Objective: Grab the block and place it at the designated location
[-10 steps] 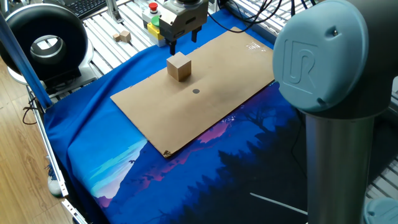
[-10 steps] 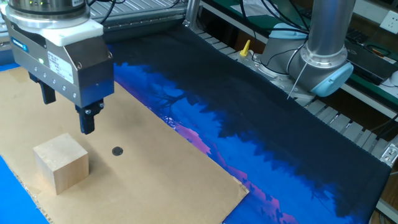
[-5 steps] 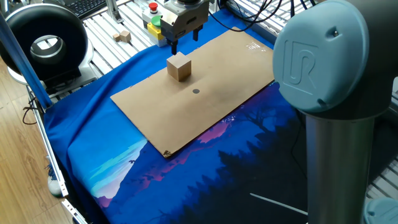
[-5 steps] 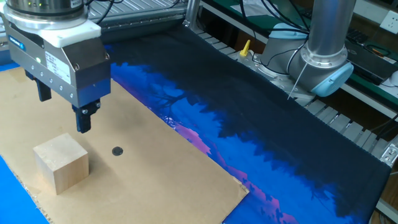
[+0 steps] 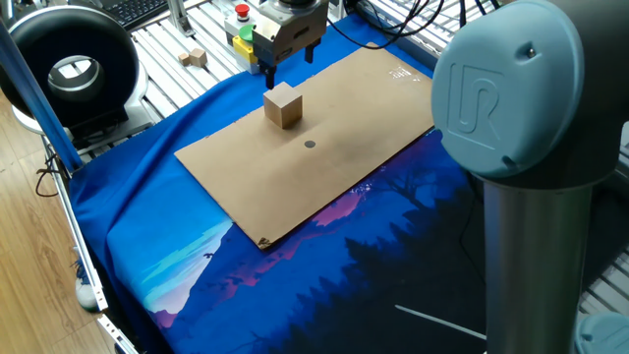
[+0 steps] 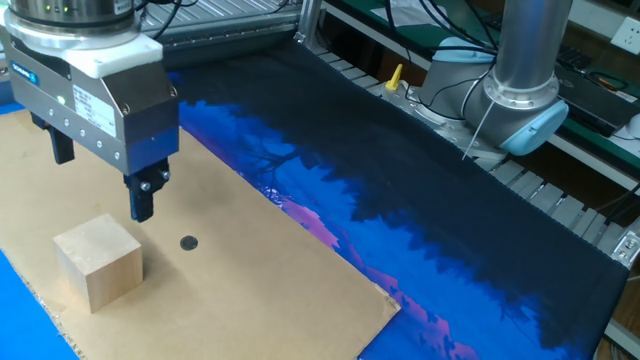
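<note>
I hold my gripper (image 6: 100,185) up in the air with its two fingers spread wide and nothing between them, because the block (image 6: 98,262) has to fit into that gap before I can close on it. The block sits flat on the brown cardboard sheet (image 5: 324,147) that covers part of the table, and my gripper hangs about straight above it, not touching it. In the one fixed view my fingers (image 5: 273,74) show just past the block (image 5: 283,105), but that is only my height; I am about centred over it.

The designated location (image 6: 188,242) is the small dark dot on the cardboard just beside the block, apart from it, on the side nearer the middle of the sheet. The short gap suits me: I judge the carry will be small once I have hold.

A smaller pale cube (image 5: 197,57) lies off the sheet, well beyond the block on the metal slats; I leave it alone. My next need, as I judge it, is to line the open fingers over the block's sides and come down.
</note>
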You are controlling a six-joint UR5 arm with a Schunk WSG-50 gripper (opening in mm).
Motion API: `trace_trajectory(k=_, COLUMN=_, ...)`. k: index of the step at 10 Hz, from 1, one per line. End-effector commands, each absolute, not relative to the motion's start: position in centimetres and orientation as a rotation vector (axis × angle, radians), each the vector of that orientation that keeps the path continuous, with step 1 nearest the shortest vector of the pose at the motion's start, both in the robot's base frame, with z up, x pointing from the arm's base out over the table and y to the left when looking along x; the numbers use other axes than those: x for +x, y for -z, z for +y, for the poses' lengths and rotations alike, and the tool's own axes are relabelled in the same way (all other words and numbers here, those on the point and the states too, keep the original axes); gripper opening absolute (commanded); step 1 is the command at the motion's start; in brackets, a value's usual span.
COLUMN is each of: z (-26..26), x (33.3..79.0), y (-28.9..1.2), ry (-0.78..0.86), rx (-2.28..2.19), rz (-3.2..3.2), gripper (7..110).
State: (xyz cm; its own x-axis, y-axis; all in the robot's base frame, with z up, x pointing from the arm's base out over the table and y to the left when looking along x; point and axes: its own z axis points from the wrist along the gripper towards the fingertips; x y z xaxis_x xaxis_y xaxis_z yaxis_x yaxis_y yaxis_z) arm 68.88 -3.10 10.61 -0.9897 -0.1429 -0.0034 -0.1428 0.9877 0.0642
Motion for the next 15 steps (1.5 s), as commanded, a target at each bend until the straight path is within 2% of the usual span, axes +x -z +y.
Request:
trace_trajectory(k=1, z=-3.1, x=68.4, y=-10.6, ry=0.111, rx=0.193, rz=-3.112, gripper=88)
trace_trajectory(k=5, z=-3.7, x=68.2, y=-10.5, ry=0.076, rx=0.190, rz=-3.101, gripper=88)
trace_trajectory(k=6, z=-3.8, x=68.2, y=-10.5, ry=0.069, rx=0.195, rz=-3.102, gripper=22)
trace_trajectory(k=8, z=-4.0, x=68.4, y=-10.4, ry=0.055, rx=0.245, rz=-3.105, gripper=22)
trace_trajectory(k=11, z=-4.9, x=69.0, y=-10.6, ry=-0.024, rx=0.548, rz=-3.092, gripper=22)
trace_trajectory(k=15, z=-1.8, x=68.9, y=-12.0, ry=0.113, rx=0.977, rz=-3.027, gripper=22)
